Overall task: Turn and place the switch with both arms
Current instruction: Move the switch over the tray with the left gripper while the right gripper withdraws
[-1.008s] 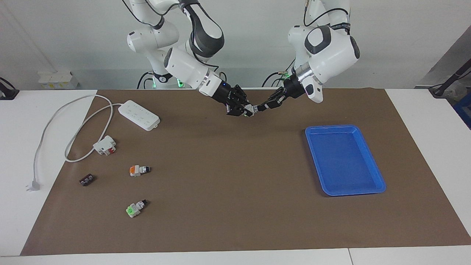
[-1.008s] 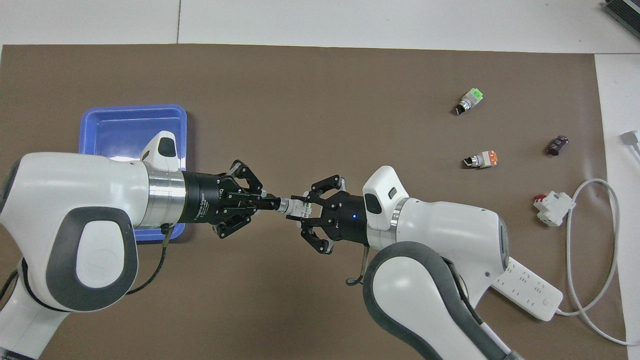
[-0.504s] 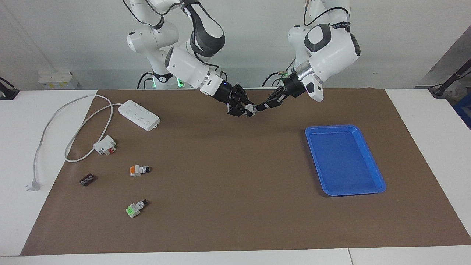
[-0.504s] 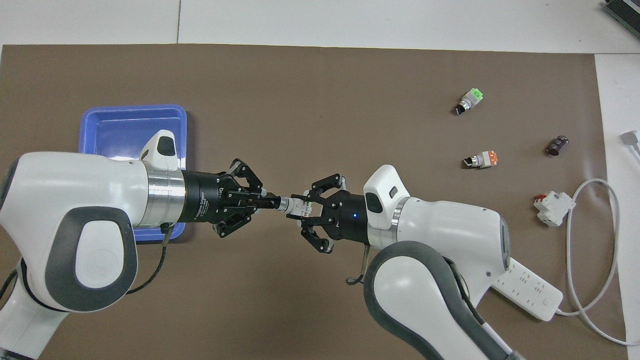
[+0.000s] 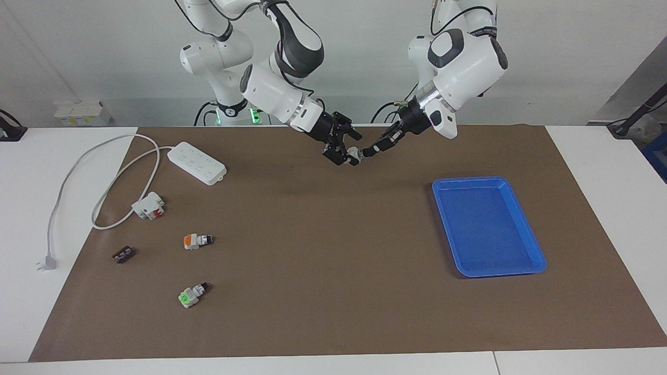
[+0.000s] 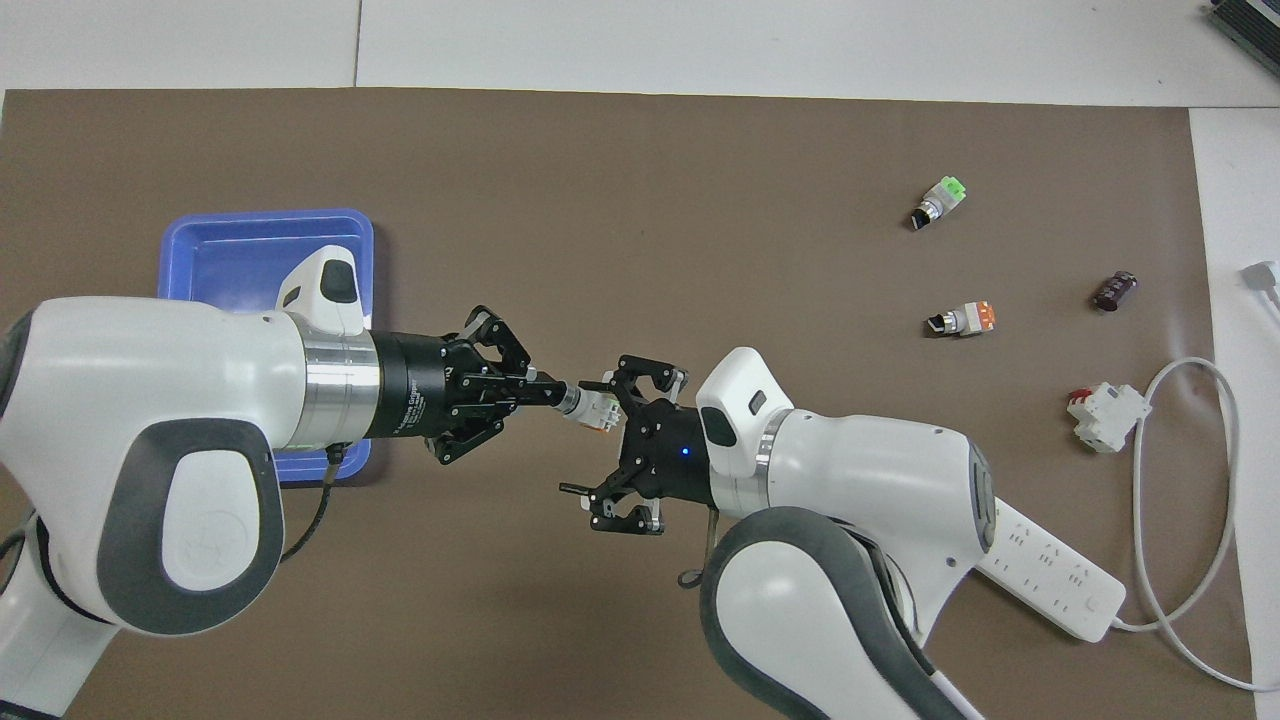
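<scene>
Both grippers meet in the air over the middle of the brown mat, toward the robots' edge of it. From my console, the left gripper is pinched tight on the black knob end of the switch, which hangs clear of the mat between the two hands. The right gripper has its fingers spread wide around the switch's pale body; one fingertip looks very close to it, the other well apart, so I judge the left hand alone carries it now.

The step in hand, as I read it, is the handover and release ahead of placing. To do it well I would draw the right gripper straight off along its own axis (no sideways sweep, since a finger could clip the body and twist it in the left pinch). I would then carry the switch level toward the blue tray, at the left arm's end of the mat, and lower it before letting go.

Hard to make out: whether that near right fingertip actually touches the switch, and how much of the knob the left fingers cover. The small green tab is on another switch, out on the mat and plain in both views. The overhead view cuts off part of the tray under the left arm.
</scene>
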Controlling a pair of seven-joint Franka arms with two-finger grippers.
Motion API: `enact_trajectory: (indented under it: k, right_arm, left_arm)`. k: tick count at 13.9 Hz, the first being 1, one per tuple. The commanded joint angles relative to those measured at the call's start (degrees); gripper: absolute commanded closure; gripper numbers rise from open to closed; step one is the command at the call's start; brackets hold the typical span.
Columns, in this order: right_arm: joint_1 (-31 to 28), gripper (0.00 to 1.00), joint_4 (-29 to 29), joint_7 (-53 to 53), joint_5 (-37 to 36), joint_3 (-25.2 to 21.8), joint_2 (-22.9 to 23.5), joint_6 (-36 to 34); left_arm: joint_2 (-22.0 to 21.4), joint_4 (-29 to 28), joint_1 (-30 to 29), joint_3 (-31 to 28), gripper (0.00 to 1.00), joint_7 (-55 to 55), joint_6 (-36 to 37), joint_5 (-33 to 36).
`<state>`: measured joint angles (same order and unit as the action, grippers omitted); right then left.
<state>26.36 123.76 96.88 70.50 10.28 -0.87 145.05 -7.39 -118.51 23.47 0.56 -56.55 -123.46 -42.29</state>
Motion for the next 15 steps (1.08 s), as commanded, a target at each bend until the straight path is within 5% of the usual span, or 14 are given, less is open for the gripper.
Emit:
enact_trajectory:
  k: [1,7,13,15]
  right_arm:
    - [-2.0,0.0,-0.1,-1.9,-4.6,0.2,-0.8,-0.5]
    - [-14.4,0.0,-1.2,-3.2,-18.7,0.2,-2.4,-2.8]
    - [-25.3,0.0,-12.6,-12.1,-45.8,0.3,-1.5,-20.3]
    - [-26.6,0.0,-14.9,-19.0,-51.9,0.4,-1.4,-21.1]
  left_arm:
    - [0.4,0.1,-0.9,-0.5,1.0,-0.8,-0.8,6.1]
    - [0.2,-1.5,-12.6,-0.5,1.0,8.0,-0.4,23.8]
    - [1.2,-4.9,-26.4,-0.5,1.0,35.4,-2.5,29.7]
    - [2.4,-6.6,-29.9,-0.5,1.0,44.6,-4.5,30.7]
